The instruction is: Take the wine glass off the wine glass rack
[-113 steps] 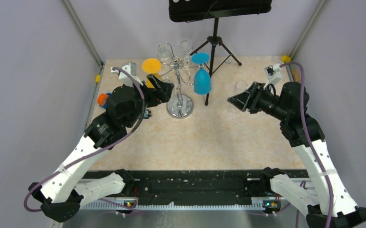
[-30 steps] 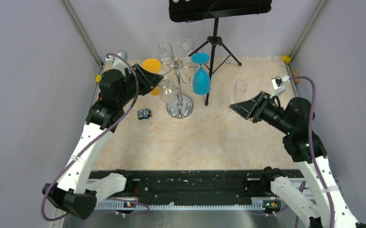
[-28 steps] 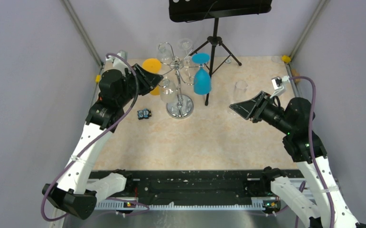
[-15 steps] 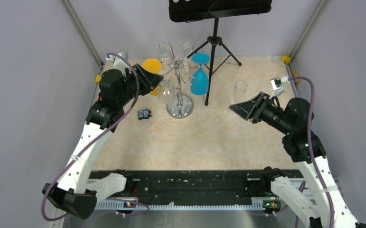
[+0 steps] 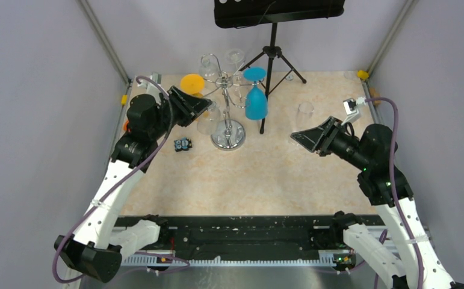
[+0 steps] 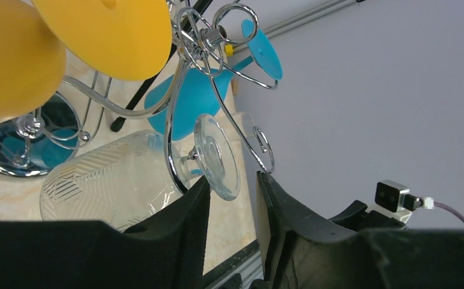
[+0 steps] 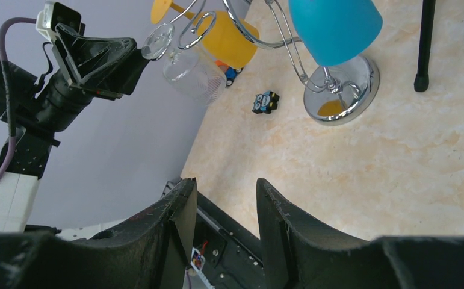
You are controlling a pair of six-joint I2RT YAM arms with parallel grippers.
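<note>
Hanging tilted from the chrome rack (image 6: 184, 66), a clear ribbed wine glass (image 6: 115, 177).

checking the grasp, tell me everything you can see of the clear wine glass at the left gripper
The clear wine glass is transparent, glass or plastic, with a ribbed chevron pattern on its bowl, a short stem and a round flat foot. It lies tilted, nearly sideways, foot toward the left gripper, whose fingers flank the foot's edge. A curved wire of the chrome wine glass rack crosses the stem, so it looks still hooked. Actual finger contact cannot be confirmed.

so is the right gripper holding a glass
No, the right gripper is open and empty, hovering over the table away from the rack.
</note>
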